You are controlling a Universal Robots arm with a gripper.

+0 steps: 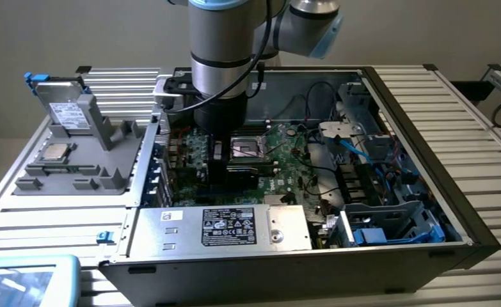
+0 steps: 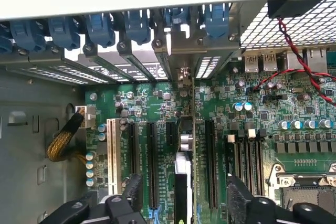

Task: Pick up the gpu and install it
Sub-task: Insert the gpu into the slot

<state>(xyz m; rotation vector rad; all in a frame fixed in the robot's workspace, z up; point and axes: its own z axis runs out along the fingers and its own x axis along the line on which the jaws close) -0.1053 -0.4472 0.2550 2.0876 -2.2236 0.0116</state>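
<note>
The tool (image 2: 184, 179) is down inside the open computer case (image 1: 421, 252), right over the motherboard (image 2: 262, 114), and its jaws stand wide, holding nothing. The graphics card (image 2: 182, 156) sits directly between the two fingers (image 2: 132, 192), with a clear gap to each, so nothing is gripping it. The card stands on edge in the board, seen edge-on from the wrist. Its long axis runs straight out ahead of the tool, parallel to the long black slots (image 2: 152, 166) on either side of it. Its bracket end points away from the tool, toward the case wall with the row of blue clips (image 2: 139, 24). Its other end runs back under the tool. In the exterior view the arm comes straight down, with the tool (image 1: 224, 169) low between the case wall and the processor socket (image 1: 248, 148). Well away from the tool, on the exterior view's left, a grey tray (image 1: 79, 137) rests on the slatted worktop (image 1: 455, 109), carrying a silver chip (image 1: 55, 151).
</note>
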